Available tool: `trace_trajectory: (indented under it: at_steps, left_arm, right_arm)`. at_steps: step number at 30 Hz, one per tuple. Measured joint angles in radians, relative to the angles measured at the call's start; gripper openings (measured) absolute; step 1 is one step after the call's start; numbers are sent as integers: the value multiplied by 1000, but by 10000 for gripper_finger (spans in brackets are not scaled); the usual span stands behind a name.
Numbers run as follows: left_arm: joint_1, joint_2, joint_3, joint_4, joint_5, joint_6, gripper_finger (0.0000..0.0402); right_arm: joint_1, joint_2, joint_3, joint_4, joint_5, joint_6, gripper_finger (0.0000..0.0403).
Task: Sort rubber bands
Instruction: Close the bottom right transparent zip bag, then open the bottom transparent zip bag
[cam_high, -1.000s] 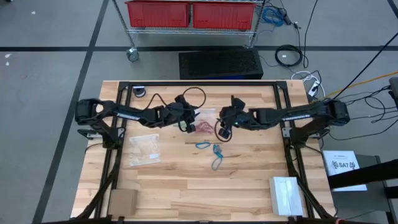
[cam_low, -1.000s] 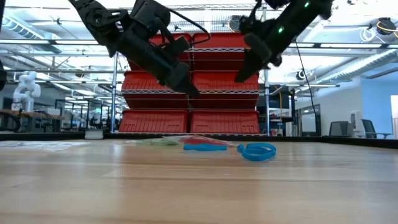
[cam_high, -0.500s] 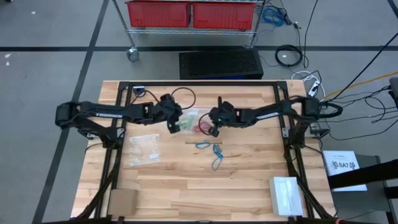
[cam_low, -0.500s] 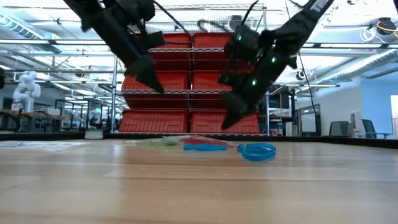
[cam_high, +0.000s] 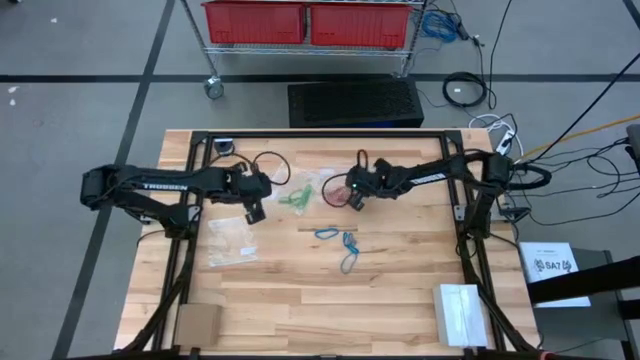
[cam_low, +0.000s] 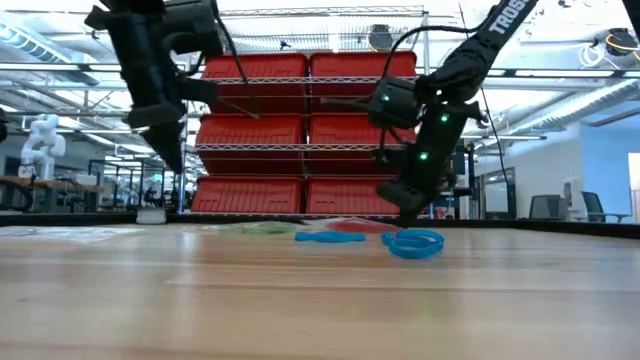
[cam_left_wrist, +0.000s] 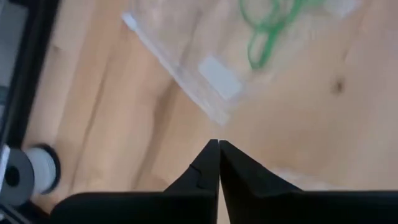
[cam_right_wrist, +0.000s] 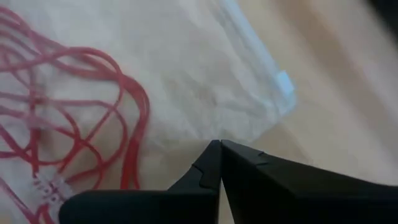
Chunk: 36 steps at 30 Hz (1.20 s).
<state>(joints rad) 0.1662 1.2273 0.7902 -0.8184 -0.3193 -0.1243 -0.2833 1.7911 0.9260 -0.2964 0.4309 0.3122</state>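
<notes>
Starting at the left of the wooden table (cam_high: 300, 290), a clear zip bag (cam_high: 231, 241) lies flat with nothing visible inside it. Just above it the left gripper (cam_high: 254, 212) hangs clear of the table top, its fingers (cam_left_wrist: 208, 165) pressed together with nothing between them. In its wrist view, the sealed edge of a second clear bag (cam_left_wrist: 205, 74) lies ahead of the fingertips.

Next along, the green rubber bands (cam_high: 293, 198) lie in that second clear bag, between the two grippers. In the low view they show only as a pale green smear (cam_low: 262, 227) on the far table.

Beside them, the red rubber bands (cam_high: 331, 193) lie tangled in a third clear bag (cam_right_wrist: 205, 68). The right gripper (cam_high: 353, 199) sits low at this bag's edge, fingers (cam_right_wrist: 211, 168) clenched tip to tip. I cannot tell whether they pinch the plastic. From table level its tip (cam_low: 408, 207) is right down at the surface.

Toward the table's near side, the blue rubber bands (cam_high: 340, 243) lie loose on bare wood, outside any bag. Their loops (cam_low: 415, 242) rest flat.
</notes>
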Motion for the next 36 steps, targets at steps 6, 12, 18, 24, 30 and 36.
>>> trace_trajectory:
  at_steps: [6,12,18,24,30,36]
  left_arm:
    - [-83,1,0,-53,85,-19,4]
    - [-192,17,0,-116,170,-123,4]
    - [-300,117,-1,-175,178,-266,3]
    - [-356,247,-1,-135,159,-346,3]
    - [-366,367,3,7,148,-340,3]
    - [-363,420,5,125,110,-302,3]
  right_arm:
    - [-11,-122,0,-148,142,21,0]
    - [50,-316,0,-182,169,9,0]
    - [170,-414,0,-162,171,-18,0]
    - [256,-405,0,-141,165,-34,0]
    - [336,-405,0,-142,141,-26,0]
    - [424,-405,0,-136,140,-16,0]
